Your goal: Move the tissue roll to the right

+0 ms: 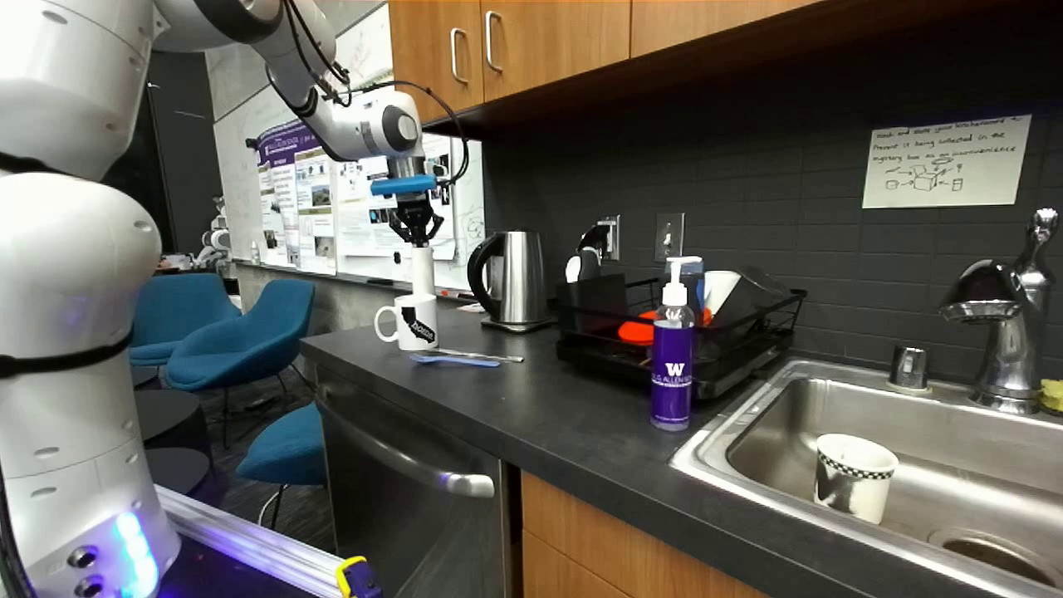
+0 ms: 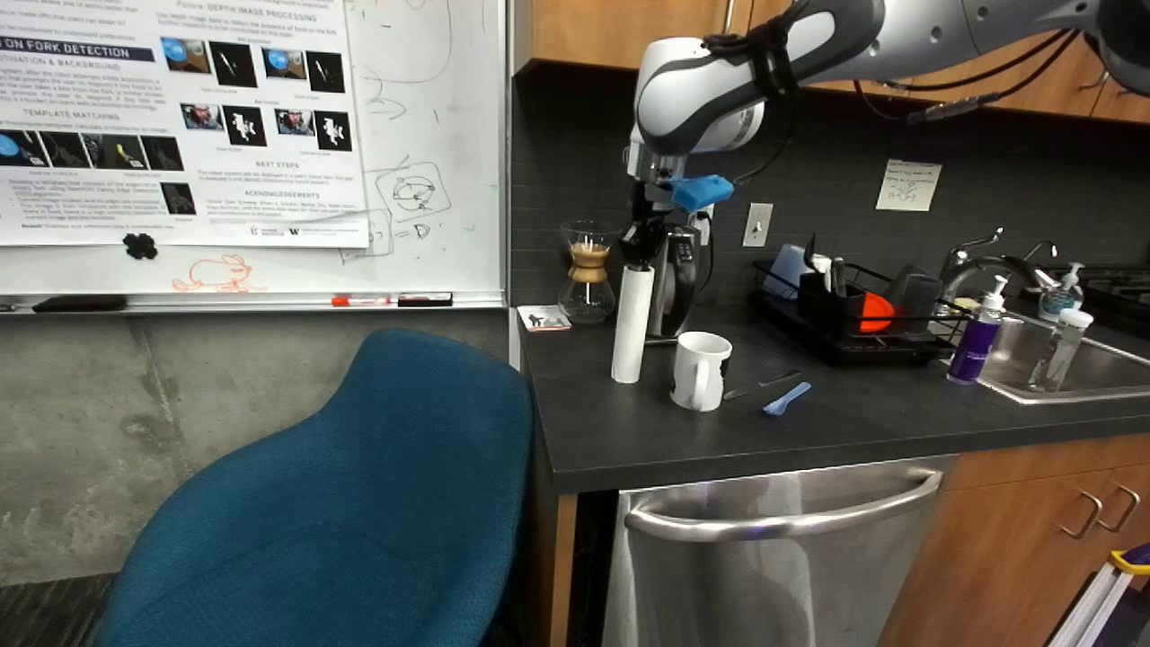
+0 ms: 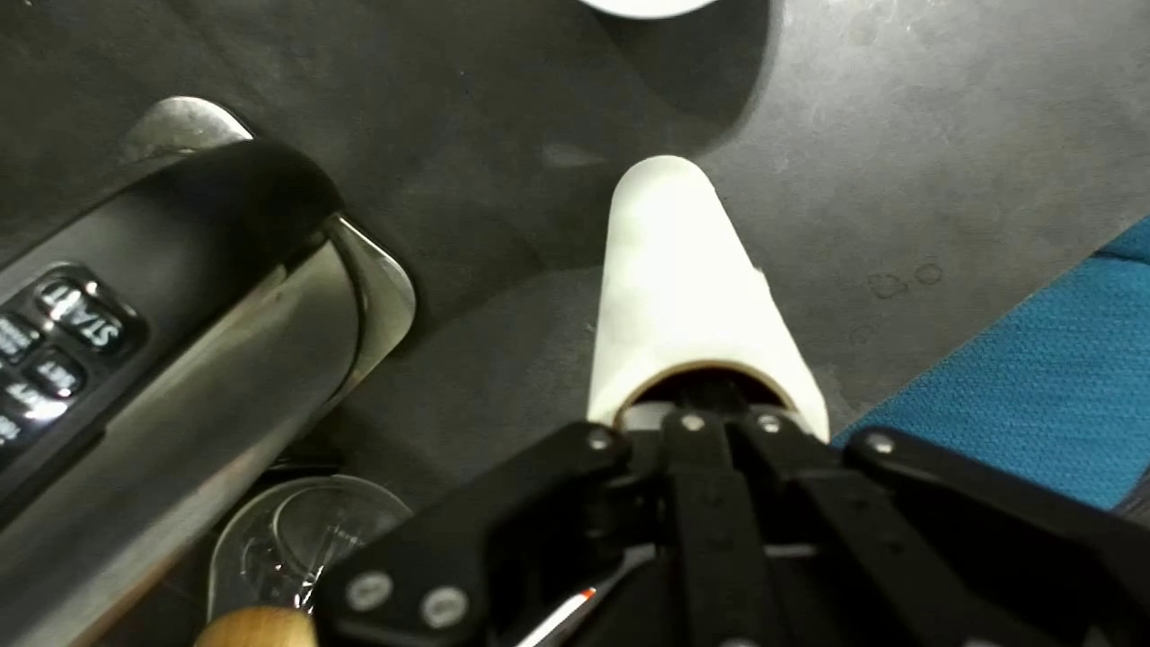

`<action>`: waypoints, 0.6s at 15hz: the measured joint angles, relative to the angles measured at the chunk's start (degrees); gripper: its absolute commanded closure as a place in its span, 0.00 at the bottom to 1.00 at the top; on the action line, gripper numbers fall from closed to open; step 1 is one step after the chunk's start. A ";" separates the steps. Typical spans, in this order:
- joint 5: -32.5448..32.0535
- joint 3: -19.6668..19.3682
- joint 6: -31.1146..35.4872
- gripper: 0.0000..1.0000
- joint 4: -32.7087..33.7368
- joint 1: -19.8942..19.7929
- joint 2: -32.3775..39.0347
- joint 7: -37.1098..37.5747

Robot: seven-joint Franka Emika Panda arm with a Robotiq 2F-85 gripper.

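Note:
The tissue roll (image 1: 423,272) is a slim white cylinder with a hollow core. It stands upright or nearly so on the dark counter, as seen in an exterior view (image 2: 632,325). Its lower part is hidden behind the white mug (image 1: 405,324) in an exterior view. My gripper (image 1: 418,240) is directly above the roll, pointing down, and also shows at its top in an exterior view (image 2: 639,261). In the wrist view, the gripper's (image 3: 714,397) fingers are close together and reach into the open top of the roll (image 3: 678,279). The fingertips inside the core are partly hidden.
The steel kettle (image 2: 676,280) and glass coffee maker (image 2: 588,277) stand close behind the roll. The white mug (image 2: 690,370), a blue fork (image 2: 787,398) and a knife lie in front and right. The dish rack (image 2: 853,314), purple-labelled bottle (image 1: 672,365) and sink (image 1: 797,432) are farther along.

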 measured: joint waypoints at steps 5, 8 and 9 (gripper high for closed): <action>0.01 0.01 -0.19 0.49 0.67 0.00 0.04 -0.01; 0.01 0.02 -0.28 0.49 0.72 0.00 0.04 -0.01; 0.01 0.02 -0.33 0.49 0.75 0.01 0.04 -0.01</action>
